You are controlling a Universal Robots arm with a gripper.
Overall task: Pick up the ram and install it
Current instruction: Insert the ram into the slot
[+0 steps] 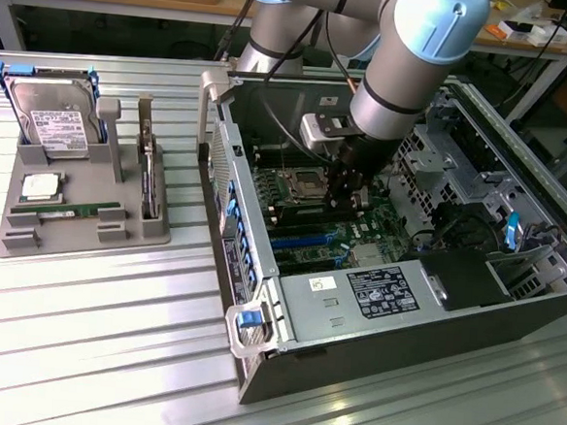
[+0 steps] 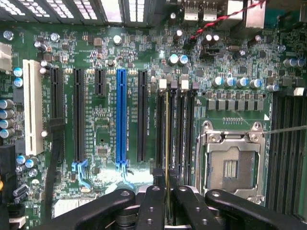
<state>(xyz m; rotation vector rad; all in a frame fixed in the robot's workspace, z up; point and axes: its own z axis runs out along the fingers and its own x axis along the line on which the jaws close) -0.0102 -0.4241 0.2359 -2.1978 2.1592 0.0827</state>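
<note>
My gripper (image 2: 167, 179) is shut on the ram (image 2: 166, 134), which I see edge-on as a thin strip with a gold edge between the two black fingers (image 2: 152, 201). The ram runs along one of the black memory slots (image 2: 178, 129) beside the open processor socket (image 2: 231, 165). I cannot tell whether it touches the slot or hangs just above it. In the exterior view the gripper (image 1: 348, 199) reaches down into the open computer case (image 1: 374, 306), over the motherboard (image 1: 312, 224) near its socket.
A grey holder (image 1: 19, 238) on the exterior view's left carries a hard drive (image 1: 56, 119), a square silver chip (image 1: 40, 186), a green stick lying flat (image 1: 69, 211) and an upright card (image 1: 150, 179). Drive cages (image 1: 453, 156) and case walls close in around the arm.
</note>
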